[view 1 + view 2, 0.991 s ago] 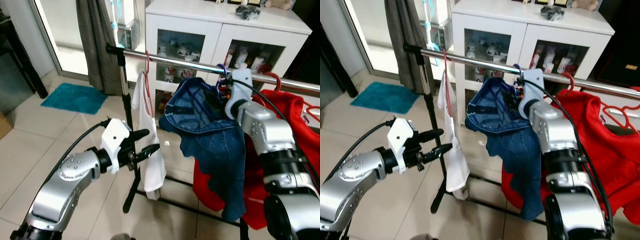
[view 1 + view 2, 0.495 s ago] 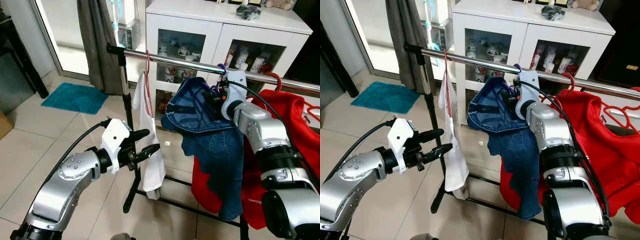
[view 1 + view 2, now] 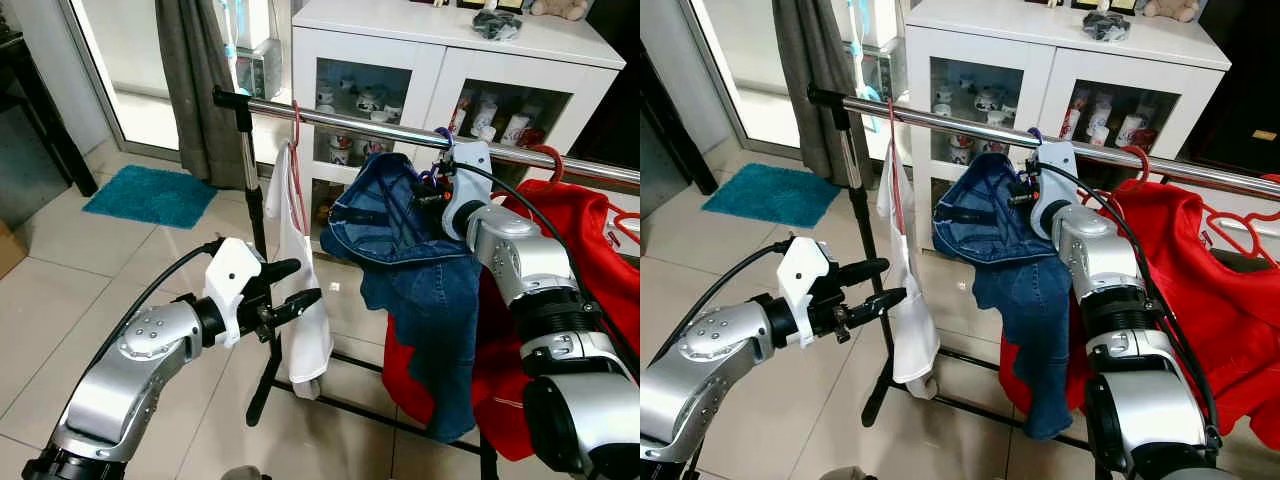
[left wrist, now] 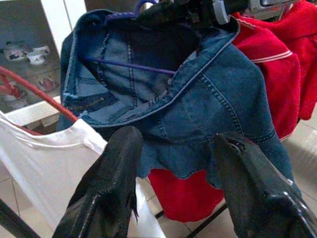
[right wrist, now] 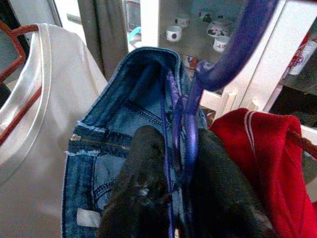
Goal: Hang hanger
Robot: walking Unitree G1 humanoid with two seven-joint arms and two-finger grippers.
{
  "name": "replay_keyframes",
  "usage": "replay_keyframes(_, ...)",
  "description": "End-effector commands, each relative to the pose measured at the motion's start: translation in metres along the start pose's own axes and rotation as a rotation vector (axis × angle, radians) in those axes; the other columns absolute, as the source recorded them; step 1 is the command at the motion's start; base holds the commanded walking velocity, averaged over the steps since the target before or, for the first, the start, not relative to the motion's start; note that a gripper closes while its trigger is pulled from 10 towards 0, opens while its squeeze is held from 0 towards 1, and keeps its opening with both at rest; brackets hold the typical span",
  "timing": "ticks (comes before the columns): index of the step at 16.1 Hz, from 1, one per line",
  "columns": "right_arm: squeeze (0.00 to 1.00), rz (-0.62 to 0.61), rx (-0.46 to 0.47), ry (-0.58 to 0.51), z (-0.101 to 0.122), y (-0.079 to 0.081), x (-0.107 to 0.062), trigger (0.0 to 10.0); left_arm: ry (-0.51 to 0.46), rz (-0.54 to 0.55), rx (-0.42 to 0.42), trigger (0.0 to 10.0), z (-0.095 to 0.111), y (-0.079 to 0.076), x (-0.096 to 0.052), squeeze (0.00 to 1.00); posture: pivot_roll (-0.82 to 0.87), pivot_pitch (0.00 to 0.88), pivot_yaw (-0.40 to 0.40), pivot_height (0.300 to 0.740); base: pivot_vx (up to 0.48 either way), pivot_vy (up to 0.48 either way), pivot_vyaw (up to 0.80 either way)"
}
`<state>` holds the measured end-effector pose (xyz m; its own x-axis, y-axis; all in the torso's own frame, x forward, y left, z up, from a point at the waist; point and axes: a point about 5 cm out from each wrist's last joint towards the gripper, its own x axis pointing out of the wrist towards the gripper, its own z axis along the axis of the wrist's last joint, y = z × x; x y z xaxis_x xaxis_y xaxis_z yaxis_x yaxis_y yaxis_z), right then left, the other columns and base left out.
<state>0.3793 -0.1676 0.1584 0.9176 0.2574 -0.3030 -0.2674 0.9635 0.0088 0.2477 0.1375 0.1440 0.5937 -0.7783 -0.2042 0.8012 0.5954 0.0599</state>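
Purple hanger [image 5: 190, 116] carrying the denim jeans [image 3: 410, 240] sat pinched in your right claw [image 5: 179, 163] just beneath the metal rail [image 3: 360, 122], while your left claw [image 4: 173, 163] hung spread and empty near the white shirt [image 3: 300, 290].

Daylight enters through the window [image 3: 130, 60] on my left; tiles [image 3: 60, 300] gleam softly. Head views sharp; my wrist views slightly soft, fingers [image 4: 106, 193] blurred close up.

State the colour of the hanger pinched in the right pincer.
Purple; the hanger shows best in the right wrist view, between the right pincer's fingers.
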Motion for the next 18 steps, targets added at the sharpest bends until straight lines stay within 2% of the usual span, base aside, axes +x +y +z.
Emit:
replay_keyframes(1,0.0,0.001,-0.016,-0.02,0.007,0.0,0.001,0.0,0.001,-0.006,0.021,10.0,0.003,0.001,0.002,0.0,0.05,0.0,-0.025,0.723,0.0,0.0,0.0)
replay_keyframes(7,0.0,-0.013,-0.018,-0.027,0.007,0.001,0.002,0.0,-0.003,0.024,0.011,10.0,0.002,0.002,0.004,0.0,0.05,0.0,-0.032,0.723,0.0,0.0,0.0)
replay_keyframes(10,0.0,-0.062,-0.032,-0.074,0.015,-0.003,-0.002,0.0,0.001,0.157,0.013,10.0,0.0,0.009,0.01,0.0,0.05,0.0,-0.035,0.723,0.0,0.0,0.0)
replay_keyframes(11,0.0,-0.089,-0.039,-0.107,0.021,-0.005,-0.007,0.0,-0.01,0.198,0.023,10.0,0.001,0.011,0.012,0.0,0.05,0.0,-0.036,0.723,0.0,0.0,0.0)
replay_keyframes(15,0.0,-0.119,-0.035,-0.23,0.04,0.001,-0.031,0.0,-0.03,0.222,-0.008,10.0,-0.002,0.008,0.013,0.0,0.04,0.0,-0.032,0.723,0.0,0.0,0.0)
replay_keyframes(17,0.0,-0.098,-0.053,-0.216,0.034,0.008,-0.039,0.0,-0.041,0.231,-0.02,10.0,-0.002,0.006,0.015,0.0,0.04,0.0,-0.032,0.723,0.0,0.0,0.0)
replay_keyframes(18,0.0,-0.085,-0.067,-0.191,0.024,0.014,-0.042,0.0,-0.044,0.235,-0.027,10.0,-0.002,0.005,0.016,0.0,0.03,0.0,-0.034,0.723,0.0,0.0,0.0)
